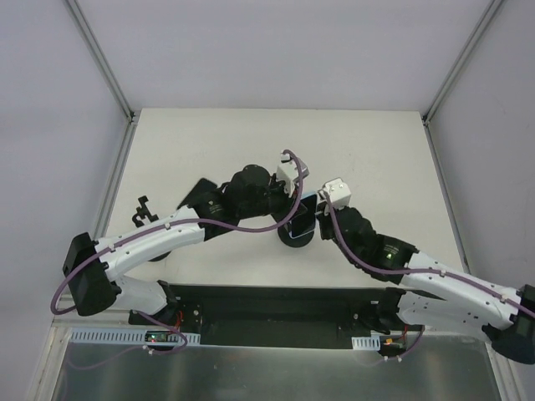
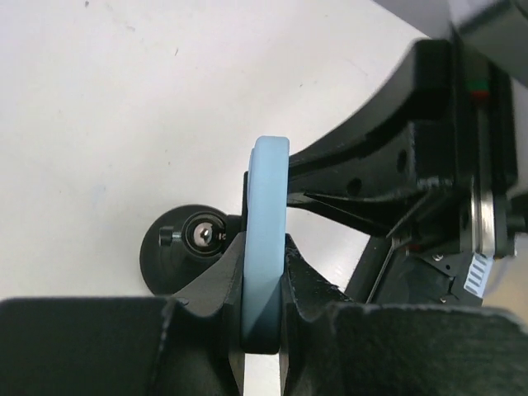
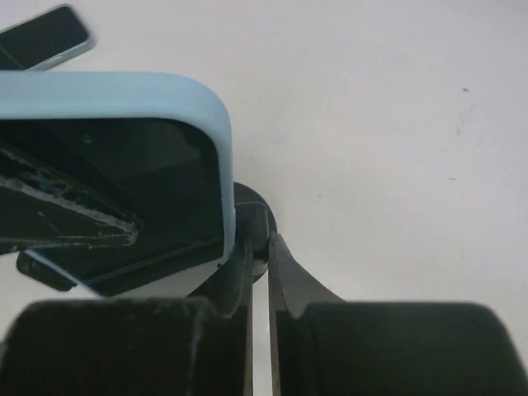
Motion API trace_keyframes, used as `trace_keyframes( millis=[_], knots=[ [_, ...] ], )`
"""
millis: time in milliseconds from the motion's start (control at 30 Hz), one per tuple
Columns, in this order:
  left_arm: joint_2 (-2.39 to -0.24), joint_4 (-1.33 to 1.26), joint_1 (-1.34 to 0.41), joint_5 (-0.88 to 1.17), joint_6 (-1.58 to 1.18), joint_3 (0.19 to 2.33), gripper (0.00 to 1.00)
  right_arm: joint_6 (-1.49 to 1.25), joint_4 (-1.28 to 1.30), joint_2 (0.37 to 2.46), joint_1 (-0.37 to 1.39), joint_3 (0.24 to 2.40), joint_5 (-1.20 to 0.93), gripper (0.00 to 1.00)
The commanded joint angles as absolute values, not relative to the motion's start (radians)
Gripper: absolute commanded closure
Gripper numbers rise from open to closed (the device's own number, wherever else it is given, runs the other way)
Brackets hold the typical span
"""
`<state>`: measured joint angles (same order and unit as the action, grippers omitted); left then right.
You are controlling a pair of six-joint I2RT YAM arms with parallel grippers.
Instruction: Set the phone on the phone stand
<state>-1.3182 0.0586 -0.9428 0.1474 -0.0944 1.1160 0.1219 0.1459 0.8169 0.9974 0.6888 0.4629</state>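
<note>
- Counting phones gives two: one light-blue-cased phone (image 2: 268, 214) and one slim, dark-screened phone (image 3: 43, 35).
- Of the two pincers, the left pincer (image 2: 266, 266) pinches the light-blue-cased phone on edge, upright, close over one of two phone stands (image 2: 175, 247).
- The slim phone lies flat on the desk (image 1: 376, 150), apart from the stand, in the top-left corner of the right wrist view.
- The right pincer (image 3: 258, 252) has its jaws pressed nearly together, tips beside the held phone.
</note>
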Motion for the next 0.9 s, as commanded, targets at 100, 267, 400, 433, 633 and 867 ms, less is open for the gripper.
trace_keyframes(
  millis=[100,267,400,433,633,867],
  knots=[
    [-1.423,0.100,-0.916,-0.560,-0.176,1.144,1.00,-0.134,0.071,0.922,1.229,0.798,1.051,1.00],
    [-1.515,0.003,-0.951,-0.621,-0.233,1.170,1.00,-0.224,0.103,1.012,1.328,0.865,1.127,1.00],
    [-1.532,-0.107,-0.973,-0.604,-0.235,1.137,1.00,-0.265,0.104,1.031,1.373,0.873,1.186,1.00],
    [-1.532,-0.112,-0.977,-0.597,-0.244,1.123,1.00,-0.279,0.115,1.032,1.385,0.874,1.195,1.00],
    [-1.505,-0.170,-0.986,-0.480,-0.230,1.051,1.00,-0.263,0.136,1.031,1.411,0.873,1.186,1.00],
    [-1.315,-0.222,-0.966,-0.169,-0.150,0.911,1.00,0.047,0.207,0.807,1.295,0.767,0.780,0.43]
  ],
)
